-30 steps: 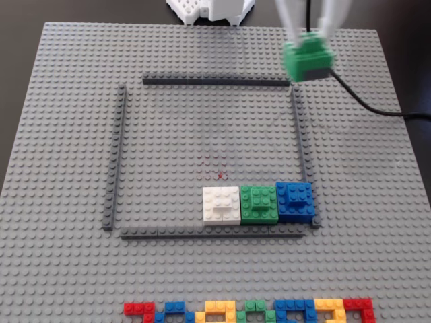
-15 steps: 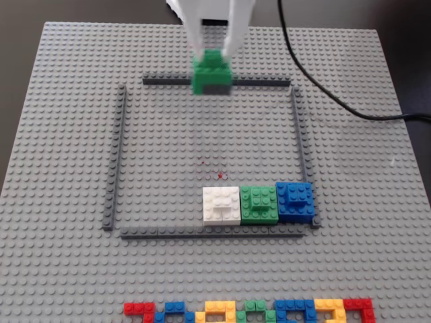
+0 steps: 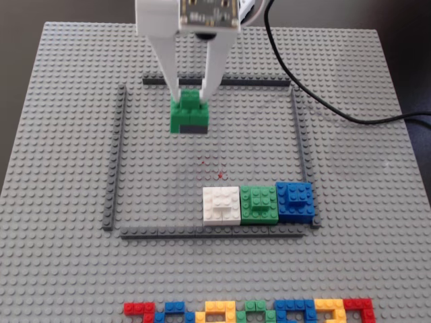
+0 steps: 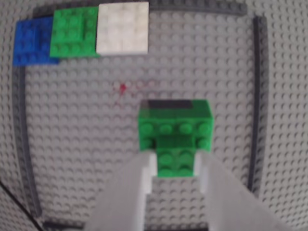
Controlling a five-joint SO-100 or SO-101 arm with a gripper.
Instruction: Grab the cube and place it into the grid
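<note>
The end effector [image 3: 190, 99] pinches the cube [image 3: 188, 118] by the small raised brick on its top, one white finger on each side. That grip leaves the wide body hanging free below, so nothing of the fingers should get in the way when the cube meets the plate. In the wrist view the fingers [image 4: 126, 192] squeeze that top brick, and the dark bottom layer of the cube [image 4: 175, 126] shows at its far edge.

The cube is inside the grid [image 3: 122, 158], in the upper left part as the fixed view shows it, near the top strip. Whether it is touching the studded plate [image 3: 60, 134] or just above it, I cannot tell.

A white cube [image 3: 221, 204], an all-green cube [image 3: 259, 204] and a blue cube [image 3: 294, 200] sit side by side along the bottom strip, well apart from the held one. The held cube looks square to the studs, which should help it seat. A black cable [image 3: 316, 101] trails off to the right, and a multicoloured brick row [image 3: 249, 312] lies outside the grid at the plate's near edge.
</note>
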